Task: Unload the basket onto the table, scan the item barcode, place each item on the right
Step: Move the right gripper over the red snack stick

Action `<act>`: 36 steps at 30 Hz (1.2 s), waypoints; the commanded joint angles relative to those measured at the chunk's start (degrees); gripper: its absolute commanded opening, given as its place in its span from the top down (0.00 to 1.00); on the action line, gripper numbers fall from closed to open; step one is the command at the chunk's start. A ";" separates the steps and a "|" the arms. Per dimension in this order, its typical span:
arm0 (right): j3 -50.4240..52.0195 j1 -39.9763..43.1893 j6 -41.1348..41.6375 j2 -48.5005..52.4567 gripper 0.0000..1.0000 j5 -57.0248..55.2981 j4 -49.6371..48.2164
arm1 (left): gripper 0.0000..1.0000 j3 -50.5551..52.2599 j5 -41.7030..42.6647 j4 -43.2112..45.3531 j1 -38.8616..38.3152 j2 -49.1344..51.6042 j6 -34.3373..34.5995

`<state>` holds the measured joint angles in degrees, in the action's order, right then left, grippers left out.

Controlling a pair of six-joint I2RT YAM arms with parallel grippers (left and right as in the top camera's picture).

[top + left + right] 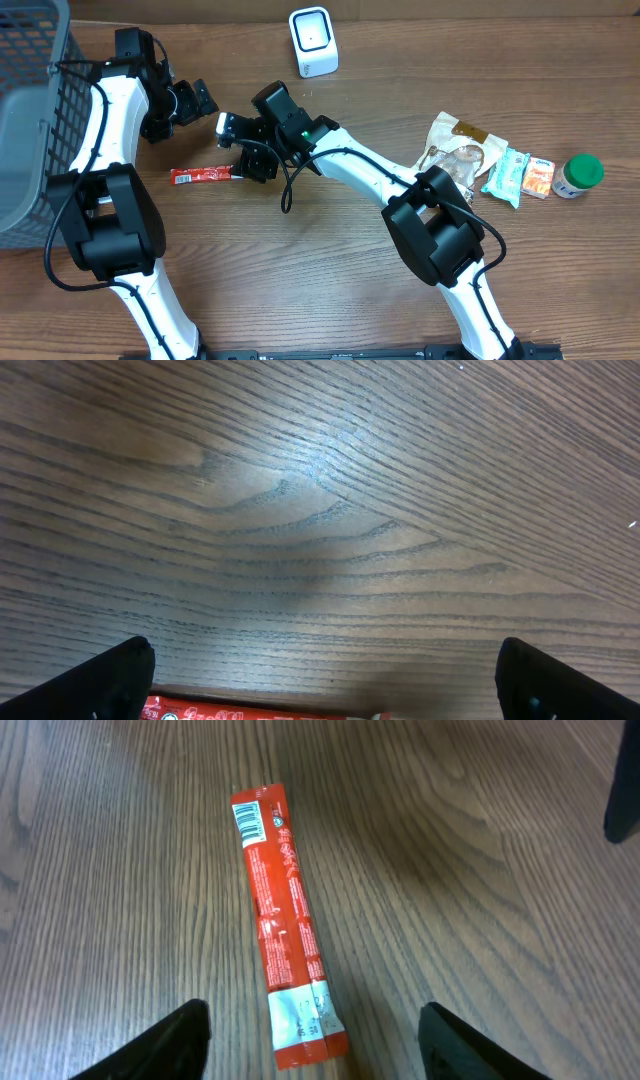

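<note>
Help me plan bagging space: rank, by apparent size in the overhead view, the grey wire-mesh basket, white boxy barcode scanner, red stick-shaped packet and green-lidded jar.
1. grey wire-mesh basket, though partly cropped
2. white boxy barcode scanner
3. green-lidded jar
4. red stick-shaped packet: longer than the jar, but far slimmer

A mock shop checkout: barcode scanner (313, 42), grey basket (38, 110) and packaged snacks (465, 152) on a wooden table (300, 285).

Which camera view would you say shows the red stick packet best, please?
The right wrist view: the red stick packet lies whole in frame, its barcode visible at the far end. Overhead shows it small, without detail; the left wrist catches only a sliver at its bottom edge.
</note>
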<state>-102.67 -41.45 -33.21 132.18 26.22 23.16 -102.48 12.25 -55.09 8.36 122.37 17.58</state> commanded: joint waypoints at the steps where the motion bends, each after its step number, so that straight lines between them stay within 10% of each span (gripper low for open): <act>1: 0.35 -1.27 -0.28 1.40 0.35 0.85 -0.76 | 0.00 -1.22 0.68 0.02 -0.13 -2.16 -0.87; 15: 0.35 -1.73 0.37 6.40 0.23 0.83 -2.43 | 0.00 -1.22 0.70 0.04 -0.13 -2.16 -0.87; 28: 0.35 -1.73 0.35 6.40 0.55 0.85 2.75 | 0.00 -1.22 0.68 0.04 -0.13 -2.16 -0.87; 33: 0.33 -1.66 0.35 6.38 0.94 0.85 3.89 | 0.00 -1.22 0.68 0.04 -0.13 -2.16 -0.87; 36: 0.28 -1.16 0.35 5.95 0.96 0.85 5.79 | 0.00 -1.22 0.70 0.04 -0.13 -2.16 -0.87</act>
<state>-102.98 -43.07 -32.84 138.17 28.49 26.74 -102.48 12.23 -55.07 8.34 122.37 17.58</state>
